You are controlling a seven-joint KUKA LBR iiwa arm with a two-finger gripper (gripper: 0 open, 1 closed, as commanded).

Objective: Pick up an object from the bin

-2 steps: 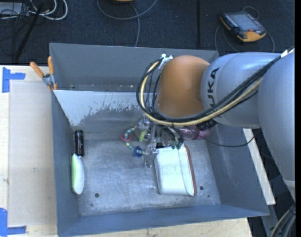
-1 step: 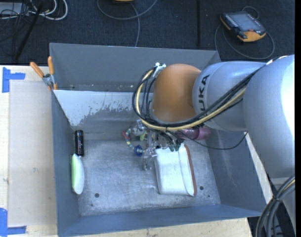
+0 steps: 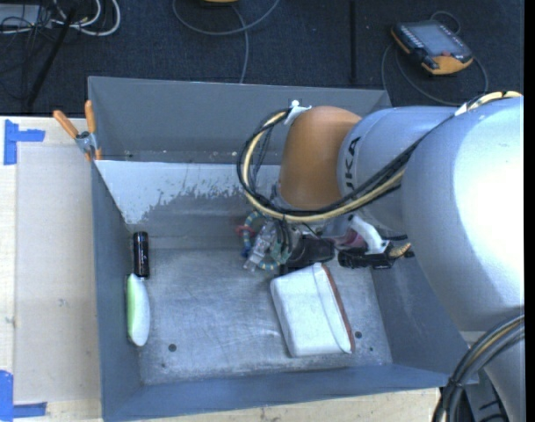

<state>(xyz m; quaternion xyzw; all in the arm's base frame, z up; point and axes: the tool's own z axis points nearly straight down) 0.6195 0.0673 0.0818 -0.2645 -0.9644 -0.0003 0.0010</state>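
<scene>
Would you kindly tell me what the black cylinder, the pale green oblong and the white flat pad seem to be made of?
Black cylinder: probably hard plastic or coated metal, faintly glossy. Pale green oblong: likely smooth plastic, with an even, slightly shiny skin. White flat pad: perhaps cloth or foam, matte, with a reddish-brown band along one edge.

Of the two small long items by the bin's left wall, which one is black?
The short cylinder, the upper of the pair in the view; the longer item just below it is pale green.
</scene>
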